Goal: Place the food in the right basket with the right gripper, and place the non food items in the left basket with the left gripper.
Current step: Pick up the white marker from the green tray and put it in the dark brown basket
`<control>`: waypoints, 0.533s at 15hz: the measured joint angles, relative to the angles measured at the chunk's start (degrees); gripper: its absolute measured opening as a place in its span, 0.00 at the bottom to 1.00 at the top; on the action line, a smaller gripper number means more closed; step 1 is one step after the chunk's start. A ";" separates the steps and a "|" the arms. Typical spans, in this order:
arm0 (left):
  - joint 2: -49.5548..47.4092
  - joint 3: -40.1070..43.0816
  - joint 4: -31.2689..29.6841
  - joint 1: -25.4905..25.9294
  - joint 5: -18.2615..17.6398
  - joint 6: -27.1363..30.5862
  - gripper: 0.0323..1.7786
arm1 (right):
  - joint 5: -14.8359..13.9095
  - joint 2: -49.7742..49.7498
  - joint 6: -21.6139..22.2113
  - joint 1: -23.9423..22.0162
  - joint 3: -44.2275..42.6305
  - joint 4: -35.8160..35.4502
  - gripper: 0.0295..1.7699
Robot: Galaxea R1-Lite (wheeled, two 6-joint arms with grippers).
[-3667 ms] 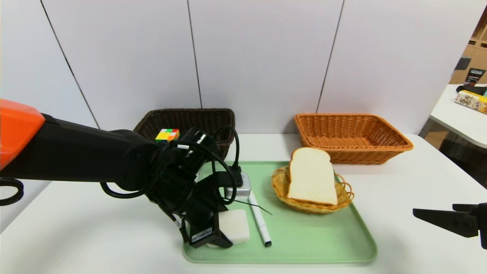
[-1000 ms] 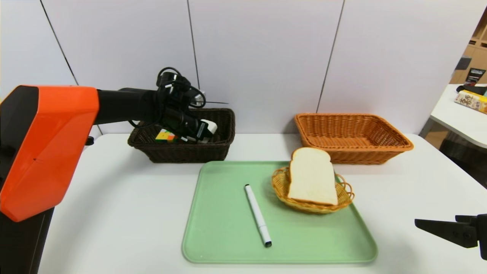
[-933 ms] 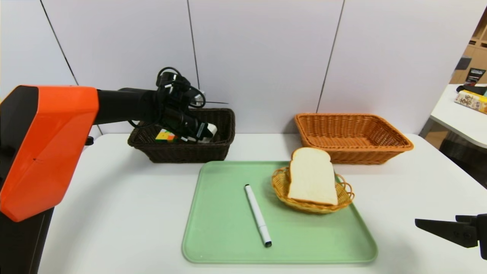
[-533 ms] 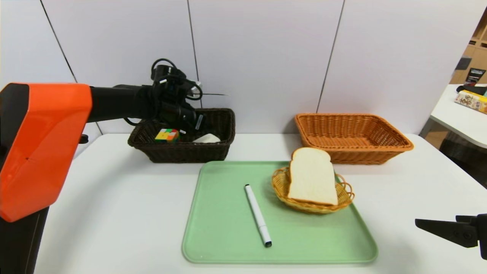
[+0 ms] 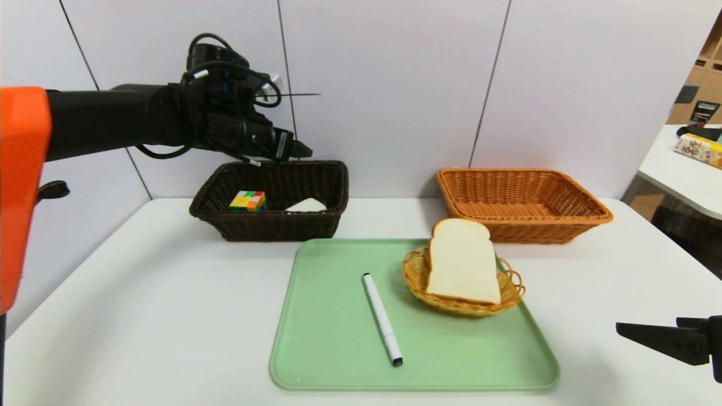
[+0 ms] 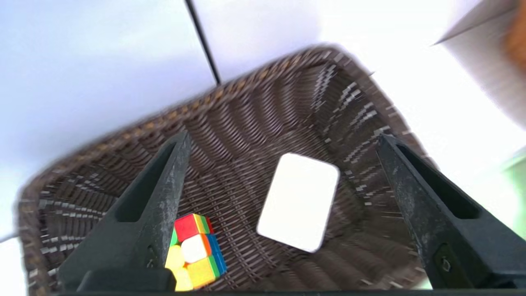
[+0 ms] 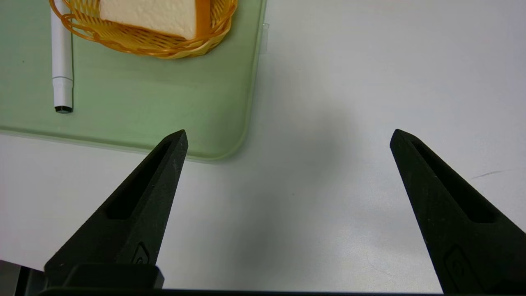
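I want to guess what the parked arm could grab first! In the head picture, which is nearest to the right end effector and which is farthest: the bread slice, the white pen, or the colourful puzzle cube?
From the right end effector, at the table's near right edge:
1. Slice of white bread, in the small yellow wicker bowl on the green tray's right side.
2. White pen, lying mid-tray.
3. Colourful puzzle cube, far off in the dark brown wicker basket at back left.
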 joint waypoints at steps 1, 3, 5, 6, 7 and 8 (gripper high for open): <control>-1.51 0.15 1.54 -1.15 0.16 -0.85 0.91 | -0.02 0.00 -0.02 0.00 0.00 -0.01 0.96; -4.17 0.41 5.45 -4.21 1.68 -3.94 0.92 | -0.02 0.05 -0.05 0.00 0.13 -1.72 0.96; -6.03 0.57 8.57 -8.35 6.12 -7.85 0.93 | -0.02 0.13 -0.07 0.00 0.35 -3.34 0.96; -6.68 0.59 10.09 -10.96 9.44 -10.18 0.93 | -0.07 0.16 -0.05 0.00 0.49 -3.32 0.96; -7.25 0.61 11.80 -13.64 13.13 -13.00 0.93 | -0.07 0.17 0.01 0.00 0.50 -3.36 0.96; -7.75 0.61 13.67 -16.18 16.66 -16.16 0.94 | -0.07 0.17 0.01 0.00 0.55 -3.34 0.96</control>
